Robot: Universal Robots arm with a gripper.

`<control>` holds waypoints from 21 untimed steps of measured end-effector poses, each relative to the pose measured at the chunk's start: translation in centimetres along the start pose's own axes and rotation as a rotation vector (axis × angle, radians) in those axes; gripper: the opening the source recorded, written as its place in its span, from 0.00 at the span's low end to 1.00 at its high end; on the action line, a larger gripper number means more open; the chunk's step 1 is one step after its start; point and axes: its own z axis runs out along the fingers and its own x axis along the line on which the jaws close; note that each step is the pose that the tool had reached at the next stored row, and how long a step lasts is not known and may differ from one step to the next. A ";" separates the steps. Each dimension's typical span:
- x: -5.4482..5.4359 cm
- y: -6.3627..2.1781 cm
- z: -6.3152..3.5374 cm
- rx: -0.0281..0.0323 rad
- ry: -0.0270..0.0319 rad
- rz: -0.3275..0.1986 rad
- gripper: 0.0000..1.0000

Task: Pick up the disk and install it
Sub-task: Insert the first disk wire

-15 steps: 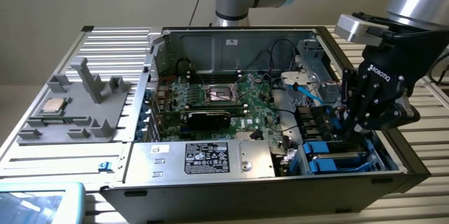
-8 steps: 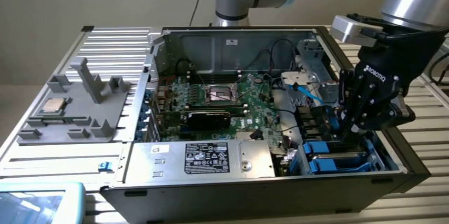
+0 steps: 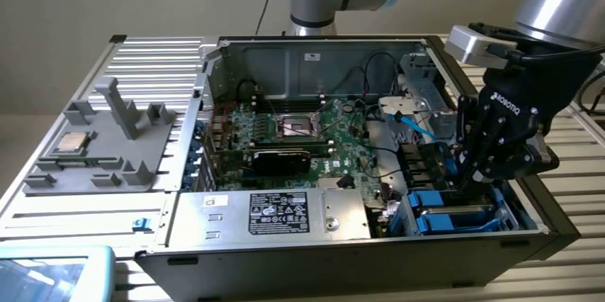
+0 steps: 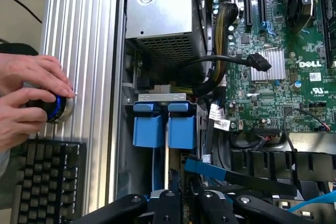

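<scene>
My gripper [image 3: 470, 187] reaches down into the open computer case at the exterior view's right, over the blue drive bay [image 3: 454, 217]. In the wrist view the black fingers [image 4: 167, 203] stand close together. A thin silver and blue strip runs out beside the left one: it looks like part of the drive bay. The strip points into the gap between two blue plastic bay tabs [image 4: 148, 129] under a silver bracket [image 4: 161, 97]. The disk's label face is hidden.
A person's hands [image 4: 29, 95] hold a blue-black knob beside a keyboard [image 4: 47, 182] outside the case. Black and blue cables [image 4: 231, 174] cross beside the bay. The motherboard [image 3: 302, 139], a silver box with a black label [image 3: 274, 213] and a grey fixture with a processor chip [image 3: 71, 143] lie toward the exterior view's left.
</scene>
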 end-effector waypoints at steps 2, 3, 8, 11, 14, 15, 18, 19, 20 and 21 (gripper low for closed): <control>0.3 -0.01 0.08 -0.0001 -0.0163 -0.003 0.17; 0.4 -0.02 0.10 -0.0001 -0.0209 -0.003 0.17; 0.4 -0.03 0.21 -0.0001 -0.0229 -0.003 0.17; 0.3 -0.04 0.34 0.0001 -0.0226 -0.003 0.17; 0.3 -0.04 0.35 0.0009 -0.0226 -0.002 0.17; 0.3 -0.04 0.37 0.0015 -0.0228 -0.002 0.17; 0.3 -0.05 0.43 0.0037 -0.0230 -0.002 0.17; 0.3 -0.04 0.45 0.0045 -0.0230 -0.001 0.17; 0.3 -0.02 0.50 0.0057 -0.0232 -0.001 0.17; 0.3 0.01 0.54 0.0071 -0.0232 -0.001 0.17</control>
